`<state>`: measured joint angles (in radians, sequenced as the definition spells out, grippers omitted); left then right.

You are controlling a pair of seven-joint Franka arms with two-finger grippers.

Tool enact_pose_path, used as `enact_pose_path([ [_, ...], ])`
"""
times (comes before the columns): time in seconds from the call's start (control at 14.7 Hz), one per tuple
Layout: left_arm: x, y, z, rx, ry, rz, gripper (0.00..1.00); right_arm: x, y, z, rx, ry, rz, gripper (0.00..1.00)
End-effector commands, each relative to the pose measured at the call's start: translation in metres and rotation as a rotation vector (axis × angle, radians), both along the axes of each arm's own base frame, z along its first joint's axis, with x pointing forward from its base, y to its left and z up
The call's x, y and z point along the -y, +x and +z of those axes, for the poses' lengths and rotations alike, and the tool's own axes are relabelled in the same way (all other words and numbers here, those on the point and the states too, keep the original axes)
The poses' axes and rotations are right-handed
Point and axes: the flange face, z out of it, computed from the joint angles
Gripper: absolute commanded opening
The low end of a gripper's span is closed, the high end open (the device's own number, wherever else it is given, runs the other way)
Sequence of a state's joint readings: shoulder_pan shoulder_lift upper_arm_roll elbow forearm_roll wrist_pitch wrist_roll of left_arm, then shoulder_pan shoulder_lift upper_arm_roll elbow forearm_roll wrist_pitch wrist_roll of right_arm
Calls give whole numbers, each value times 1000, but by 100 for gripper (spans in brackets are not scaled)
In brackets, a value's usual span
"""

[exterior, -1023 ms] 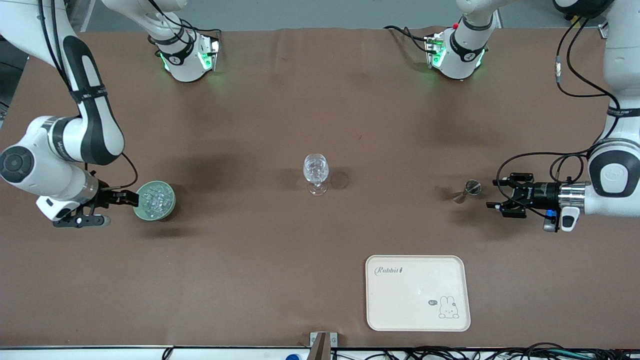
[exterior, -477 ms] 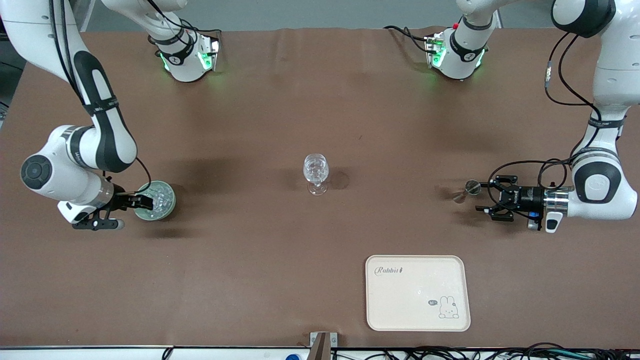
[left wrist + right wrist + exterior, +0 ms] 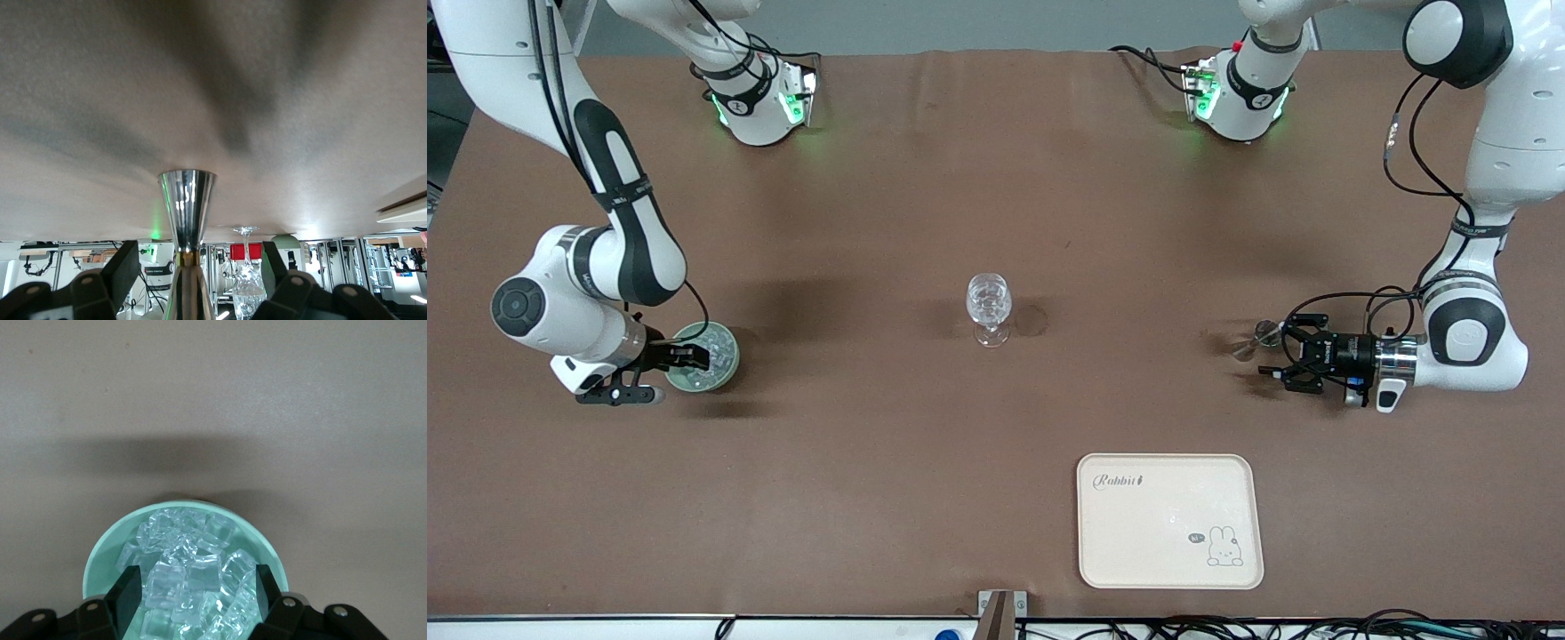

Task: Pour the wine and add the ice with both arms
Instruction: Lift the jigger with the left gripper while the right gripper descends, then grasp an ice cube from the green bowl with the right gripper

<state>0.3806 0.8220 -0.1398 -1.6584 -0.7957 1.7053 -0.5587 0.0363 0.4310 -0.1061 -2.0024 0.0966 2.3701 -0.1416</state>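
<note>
A pale green bowl (image 3: 727, 360) of clear ice (image 3: 713, 345) lumps stands toward the right arm's end of the table. My right gripper (image 3: 694, 357) is over it, fingers open. In the right wrist view my right gripper (image 3: 193, 587) straddles the heap of ice (image 3: 193, 557) in the bowl (image 3: 107, 547), gripping nothing. A stemmed glass (image 3: 989, 307) stands mid-table. A steel jigger (image 3: 1256, 338) stands toward the left arm's end. My left gripper (image 3: 1276, 351) is open at it. In the left wrist view the jigger (image 3: 187, 200) stands between the open fingers of my left gripper (image 3: 193, 280); the glass (image 3: 247, 287) shows farther off.
A cream tray (image 3: 1169, 520) with a rabbit drawing lies nearer the front camera, between the glass and the jigger. Brown cloth covers the table. The arm bases with green lights stand along the table's edge farthest from the front camera.
My right gripper has moved from beside the bowl to over the ice. My left gripper has moved toward the jigger until its fingers flank it.
</note>
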Motion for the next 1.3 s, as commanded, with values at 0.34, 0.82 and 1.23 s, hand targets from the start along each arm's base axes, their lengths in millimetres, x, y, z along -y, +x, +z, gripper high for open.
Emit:
enact_pose_path([
  [0.34, 5, 0, -6, -19, -35, 11, 67, -15, -12, -13, -25, 13, -6, 72],
  [0.82, 12, -2, -8, -30, -58, -7, 59, -16, -13, -14, -31, 13, -6, 45],
  [1.23, 12, -3, -8, -31, -69, -15, 44, -15, -11, -12, -22, 13, -7, 37],
])
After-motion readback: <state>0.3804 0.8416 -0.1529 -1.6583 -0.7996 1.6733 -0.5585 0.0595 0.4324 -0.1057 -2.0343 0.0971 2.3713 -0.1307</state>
